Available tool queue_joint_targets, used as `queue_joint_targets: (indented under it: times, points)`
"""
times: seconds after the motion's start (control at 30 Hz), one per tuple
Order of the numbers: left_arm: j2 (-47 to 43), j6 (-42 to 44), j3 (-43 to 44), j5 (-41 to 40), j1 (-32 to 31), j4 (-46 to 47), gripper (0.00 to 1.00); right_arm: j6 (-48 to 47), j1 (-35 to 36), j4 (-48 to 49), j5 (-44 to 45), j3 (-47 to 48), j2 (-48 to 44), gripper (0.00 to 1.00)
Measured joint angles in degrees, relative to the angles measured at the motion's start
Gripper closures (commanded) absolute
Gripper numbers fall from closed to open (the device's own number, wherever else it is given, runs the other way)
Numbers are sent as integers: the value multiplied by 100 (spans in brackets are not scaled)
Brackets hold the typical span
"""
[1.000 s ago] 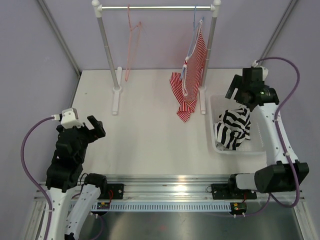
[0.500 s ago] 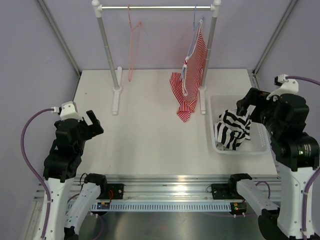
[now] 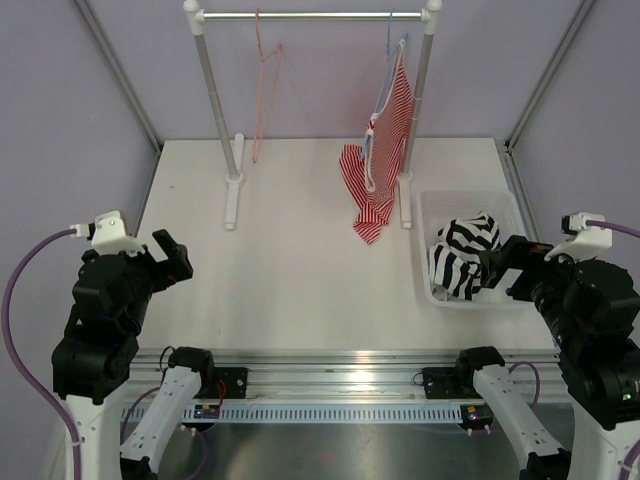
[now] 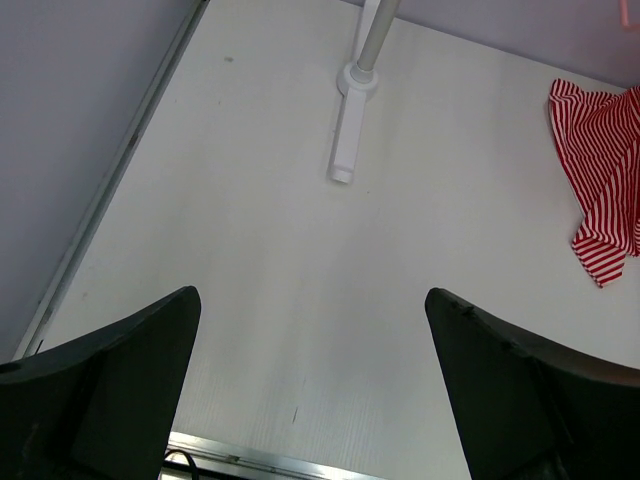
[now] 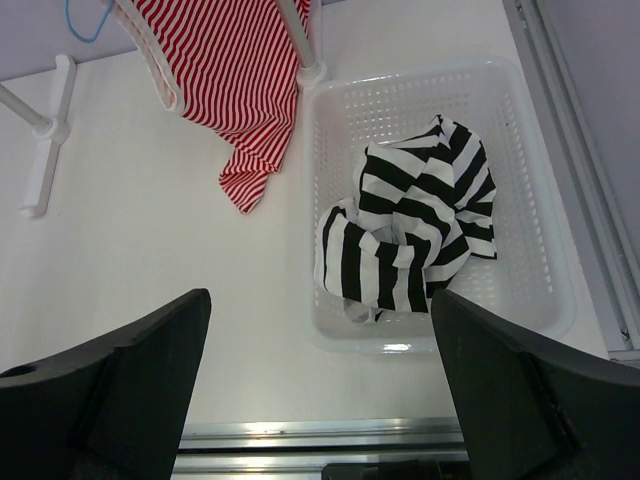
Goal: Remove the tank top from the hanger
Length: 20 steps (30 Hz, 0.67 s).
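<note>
The black and white striped tank top [image 3: 464,256] lies crumpled in the white basket [image 3: 506,208] at the right; it also shows in the right wrist view [image 5: 412,230]. The pink wire hanger [image 3: 264,85] hangs bare on the rail [image 3: 315,15] at the back left. My left gripper [image 3: 172,255] is open and empty, raised over the table's left front. My right gripper [image 3: 510,268] is open and empty, raised at the basket's near right side. In the wrist views both sets of fingers stand wide apart with nothing between them.
A red-and-white striped top [image 3: 380,150] hangs on a light blue hanger [image 3: 388,60] at the rail's right end, its hem on the table. The rack's white posts and feet [image 3: 232,190] stand at the back. A metal rail [image 3: 330,385] runs along the near edge.
Both arms have risen, and the right one has pulled back toward the near edge. The right gripper left the basket's far side and now sits at its near right. The tank top stayed in the basket.
</note>
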Motion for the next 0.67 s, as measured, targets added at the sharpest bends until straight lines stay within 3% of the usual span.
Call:
queue_joint_targets:
  times: [0.67]
  points:
    - [-212, 11, -50, 133, -42, -262, 1, -101, 348, -184, 577, -11, -221, 0]
